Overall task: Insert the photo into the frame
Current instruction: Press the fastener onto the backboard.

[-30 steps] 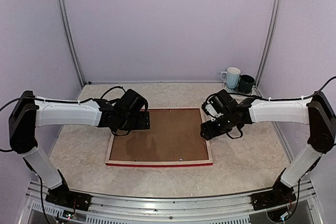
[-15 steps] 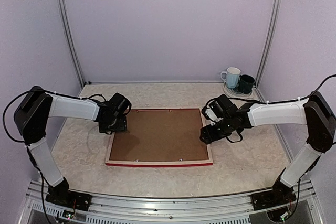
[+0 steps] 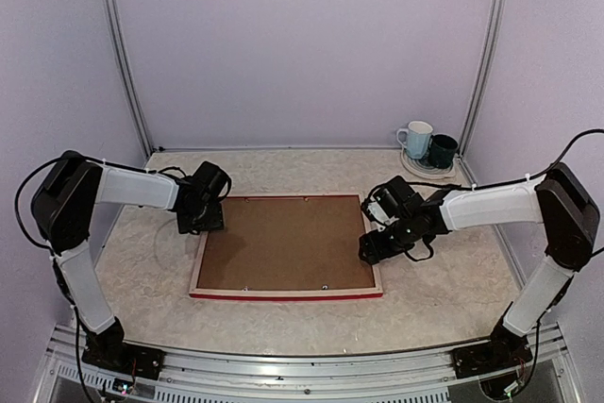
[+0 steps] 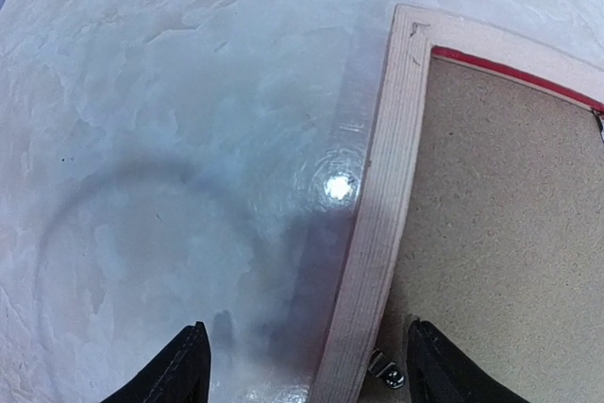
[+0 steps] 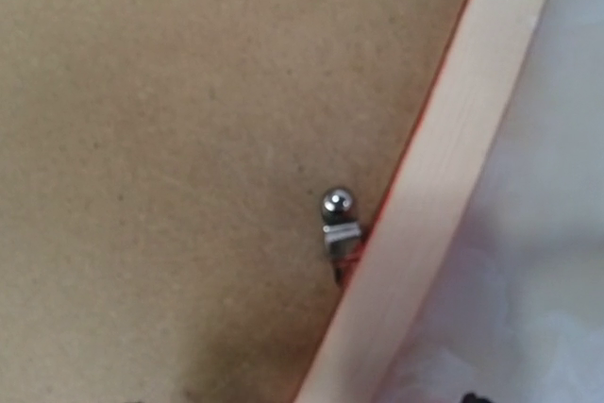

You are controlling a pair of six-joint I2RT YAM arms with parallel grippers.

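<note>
Frame (image 3: 199, 261): flat on the desk (image 3: 444, 290), pale back up; brown board (image 3: 283, 244) fills it; red edge faces the arms
Left claw (image 4: 310, 370): wide; its fingers (image 4: 189, 365) stand either side of the frame's left rail, near the far corner
Right claw (image 3: 370, 250): low over the right rail, by a metal clip (image 5: 338, 219); well open
</note>
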